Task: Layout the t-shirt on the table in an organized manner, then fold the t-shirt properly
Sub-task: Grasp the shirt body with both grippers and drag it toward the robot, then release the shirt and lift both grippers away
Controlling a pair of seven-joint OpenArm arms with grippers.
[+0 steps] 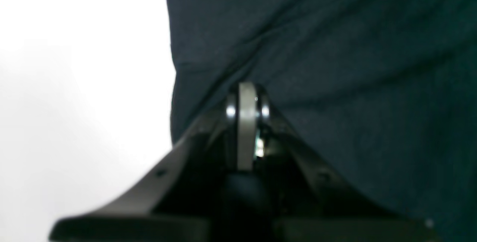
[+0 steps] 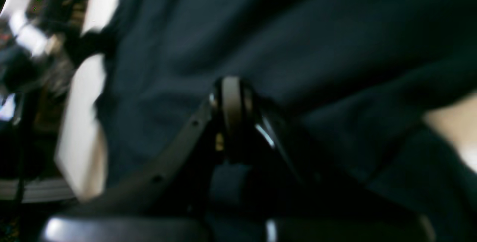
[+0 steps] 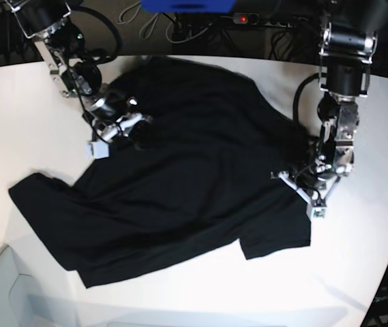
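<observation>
The plain black soft-fabric t-shirt (image 3: 180,184) lies spread but skewed and rumpled on the large smooth white table (image 3: 23,129). The left gripper (image 3: 301,178) is clenched on cloth at one side, arm hanging steeply down; further back, the right gripper (image 3: 133,129) pinches the opposite side, arm stretched low, probably to pull it flat

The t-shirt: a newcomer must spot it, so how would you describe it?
On the large white table, it is the t-shirt, spread wide between both arms. It is the only black cloth there, wrinkled, one sleeve reaching toward the near edge.
</observation>
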